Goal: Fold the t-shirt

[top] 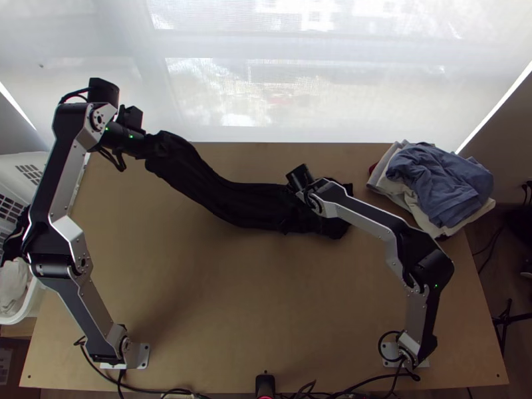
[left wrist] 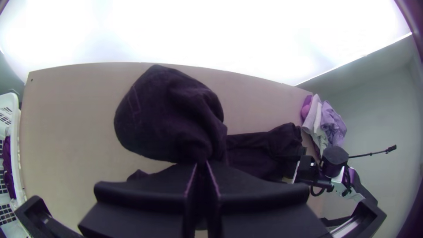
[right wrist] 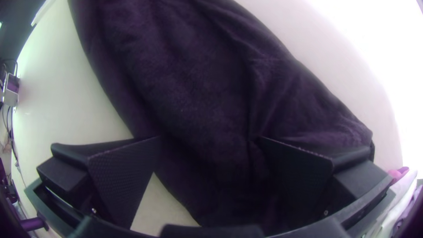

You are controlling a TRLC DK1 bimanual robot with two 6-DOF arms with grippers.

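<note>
In the top view my left gripper [top: 147, 144] is at the table's far left, at the upper end of the black t-shirt [top: 219, 193]. The cloth runs bunched in a long band down to the right. My right gripper [top: 311, 207] is over its other end. The left wrist view has my left gripper [left wrist: 201, 165] shut on a gathered part of the t-shirt [left wrist: 169, 114], which billows out beyond the fingertips. From the right wrist, my right gripper [right wrist: 210, 137] stands open, its fingers spread wide over the t-shirt [right wrist: 189, 88].
A pile of folded clothes [top: 439, 186], blue on top of lighter cloth, lies at the table's far right corner. The white basket [top: 30, 292] with cloth inside stands beyond the left edge. Cables [top: 166, 391] run along the near edge.
</note>
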